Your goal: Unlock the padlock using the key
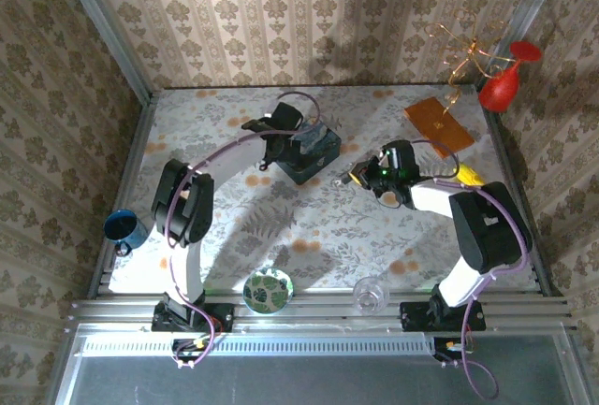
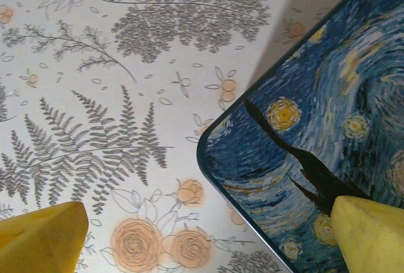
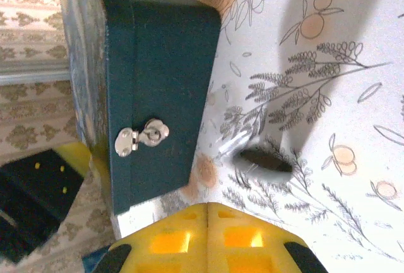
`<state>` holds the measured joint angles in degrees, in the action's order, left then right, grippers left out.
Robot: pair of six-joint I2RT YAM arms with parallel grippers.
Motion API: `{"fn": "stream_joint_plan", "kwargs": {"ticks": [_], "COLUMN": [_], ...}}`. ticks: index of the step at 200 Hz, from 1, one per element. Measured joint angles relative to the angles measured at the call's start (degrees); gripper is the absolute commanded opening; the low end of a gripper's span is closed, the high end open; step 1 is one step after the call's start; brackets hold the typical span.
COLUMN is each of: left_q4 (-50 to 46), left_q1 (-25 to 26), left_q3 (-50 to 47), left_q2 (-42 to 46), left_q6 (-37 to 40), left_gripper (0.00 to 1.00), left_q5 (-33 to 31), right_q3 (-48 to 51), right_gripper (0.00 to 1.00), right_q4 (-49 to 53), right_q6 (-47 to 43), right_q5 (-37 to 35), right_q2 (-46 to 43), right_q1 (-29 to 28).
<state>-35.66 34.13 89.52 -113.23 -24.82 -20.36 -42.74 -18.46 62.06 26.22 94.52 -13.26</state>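
Lying on the table (image 1: 309, 227) just beside the blue painted box (image 3: 164, 84), the padlock (image 3: 262, 159) is seen crosswise just ahead of the tightly closed right gripper (image 3: 208, 213), shackle (image 3: 232, 142) boxward; no key can be made out.

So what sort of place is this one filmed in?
Probably a staged robot test cell dressed like a home: wallpapered walls held in a metal frame, and a floral tablecloth over the work surface.
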Motion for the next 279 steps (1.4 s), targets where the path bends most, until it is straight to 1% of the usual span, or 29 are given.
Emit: {"fn": "stream_joint_plan", "kwargs": {"ticks": [41,94,108,121,124,143,164,176,218,245,279], "left_q4": [0.3,0.4,0.2,-0.2,-0.4,-1.0,-1.4,-1.1,3.1,6.5,11.7], "left_q1": [-1.7,-2.7,-3.1,-3.7,-3.8,-4.2,-4.6,-4.5,-4.6,-5.1,-7.9], "left_q3": [-1.1,-2.7,-3.1,-3.8,-4.0,-5.4,-7.5,-8.6,-13.0,-16.2,-20.7], "left_q2": [0.8,2.2,2.7,3.5,3.7,5.1,7.5,9.0,14.0,16.0,16.5], "left_q6": [0.1,0.7,0.7,0.7,0.6,0.5,-0.3,-1.2,-5.9,-9.3,-13.3], "left_gripper": [1.00,1.00,1.00,1.00,1.00,1.00,1.00,1.00,1.00,1.00,1.00], "left_q5": [-0.1,-0.5,-0.5,-0.4,-0.3,1.0,4.0,6.0,12.5,16.0,21.2], "right_q3": [1.3,1.0,-1.2,-4.1,-4.8,-9.5,-14.4,-18.2,-33.1,-43.8,-53.9], "right_gripper": [0.00,0.00,0.10,0.16,0.20,0.35,0.52,0.56,0.62,0.63,0.63], "right_q4": [6.6,18.1,21.9,24.7,25.1,27.7,29.4,29.6,30.6,32.6,35.5], "right_q6": [-7.1,-15.2,-17.7,-20.1,-20.3,-23.4,-26.1,-27.7,-32.0,-34.5,-36.5], "right_q5": [4.7,3.7,2.3,0.7,0.3,-2.1,-4.1,-4.9,-5.8,-6.4,-6.6], "right_q2": [-1.5,-4.2,-5.1,-5.8,-5.9,-6.1,-5.5,-3.6,9.2,18.0,25.9], "right_q1": [1.7,2.1,2.1,2.1,2.1,1.7,1.0,0.4,-2.5,-5.2,-7.2]}}
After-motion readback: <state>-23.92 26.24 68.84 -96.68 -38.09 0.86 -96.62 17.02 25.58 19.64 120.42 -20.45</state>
